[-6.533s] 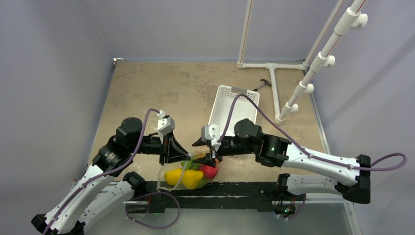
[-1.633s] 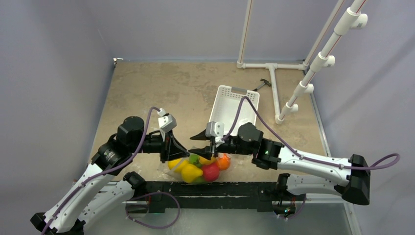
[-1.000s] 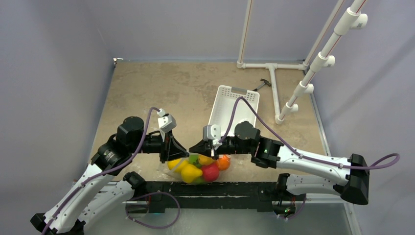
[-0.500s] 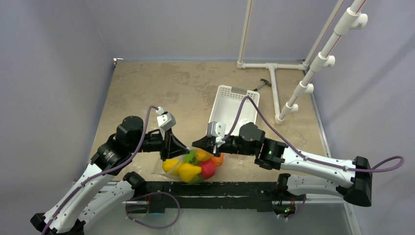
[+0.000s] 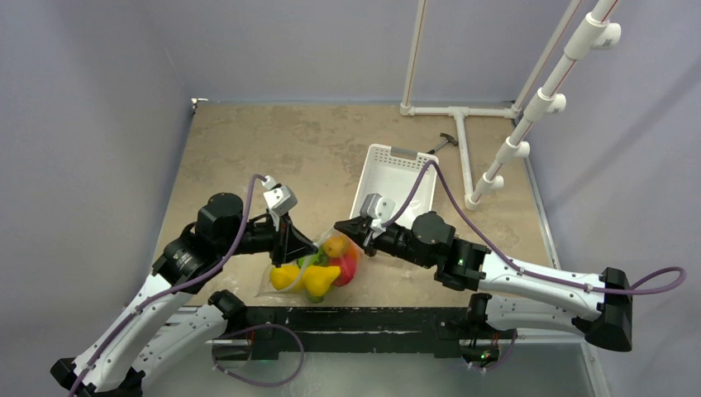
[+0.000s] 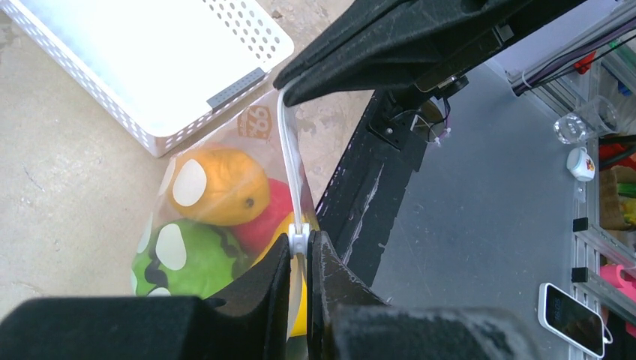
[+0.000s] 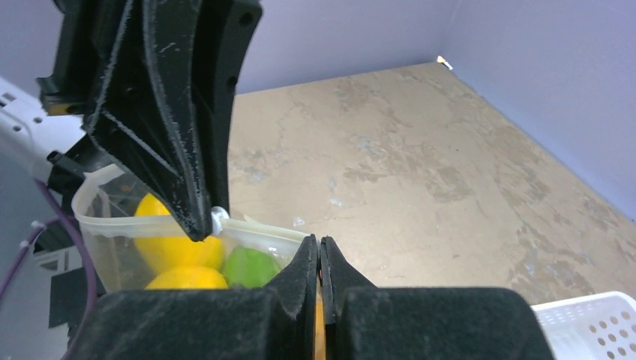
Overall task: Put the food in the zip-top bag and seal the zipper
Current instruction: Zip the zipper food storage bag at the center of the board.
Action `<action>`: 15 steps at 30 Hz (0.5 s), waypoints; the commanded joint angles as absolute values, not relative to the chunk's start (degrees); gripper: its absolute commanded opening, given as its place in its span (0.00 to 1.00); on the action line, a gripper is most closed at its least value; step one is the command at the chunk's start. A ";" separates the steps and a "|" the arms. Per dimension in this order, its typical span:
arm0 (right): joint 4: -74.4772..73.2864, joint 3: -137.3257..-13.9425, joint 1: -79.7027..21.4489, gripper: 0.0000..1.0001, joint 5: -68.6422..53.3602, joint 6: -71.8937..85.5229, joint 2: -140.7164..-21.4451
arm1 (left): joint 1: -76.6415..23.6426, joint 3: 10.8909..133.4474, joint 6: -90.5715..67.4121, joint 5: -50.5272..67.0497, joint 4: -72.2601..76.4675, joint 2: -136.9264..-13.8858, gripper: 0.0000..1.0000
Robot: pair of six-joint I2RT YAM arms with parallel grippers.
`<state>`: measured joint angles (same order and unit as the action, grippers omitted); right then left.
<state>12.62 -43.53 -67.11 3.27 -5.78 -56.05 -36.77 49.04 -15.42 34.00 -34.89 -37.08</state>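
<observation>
Qty: hands 2 — L hand, R hand; bag 1; basket 1; toy fruit pcs — min. 5 visible.

The zip-top bag sits at the near edge of the worktop, midway between the arms, with the food piled inside it. The zipper runs along its upper edge from the right claw at one end past the left claw to the other end. The bag's bottom seems to rest on the worktop, though that is hard to tell. A basket lies just behind and to the right. Beyond it, in the far right corner, stands a pipe frame, with a small tool between the two.
</observation>
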 commanded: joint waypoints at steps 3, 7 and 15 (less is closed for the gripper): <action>17.84 -42.14 -66.01 0.00 17.44 -2.74 -54.01 | -36.79 52.74 -15.31 33.34 -41.82 -35.76 0.00; 17.67 -41.39 -66.01 0.00 20.51 -0.51 -53.55 | -36.75 53.21 -15.38 32.17 -44.04 -34.99 0.00; 18.56 -40.21 -66.00 0.00 23.36 4.09 -53.15 | -36.80 54.18 -15.55 30.01 -48.00 -32.74 0.00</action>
